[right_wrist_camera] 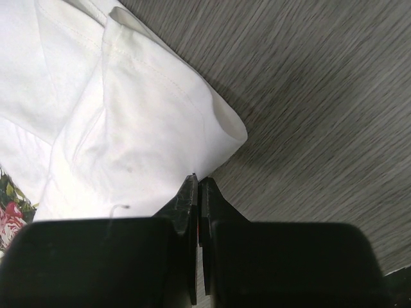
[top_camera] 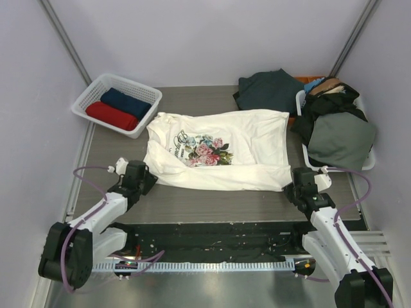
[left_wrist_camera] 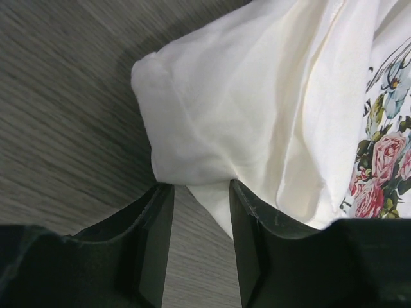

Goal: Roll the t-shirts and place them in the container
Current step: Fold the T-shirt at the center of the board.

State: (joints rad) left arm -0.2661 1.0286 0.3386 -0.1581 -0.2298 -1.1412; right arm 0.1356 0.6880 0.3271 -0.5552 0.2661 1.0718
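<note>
The cream-white floral-print t-shirt (top_camera: 250, 151) lies flat on the grey wood-grain desk (top_camera: 212, 202), long axis left-to-right, collar leftward, with the left gripper (left_wrist_camera: 200, 187) parted astride a sleeve fold and the right gripper (right_wrist_camera: 197, 181) closed at the hem corner, possibly pinching it.

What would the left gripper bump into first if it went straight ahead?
The cream floral t-shirt: its folded corner lies right ahead of the left gripper, cloth poking between its open jaws.

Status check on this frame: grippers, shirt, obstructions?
Cream floral-print t-shirt spread, unrolled. Left gripper open around its edge fold. Right gripper shut at its near corner. Dark clothes heap beside far right corner.
</note>
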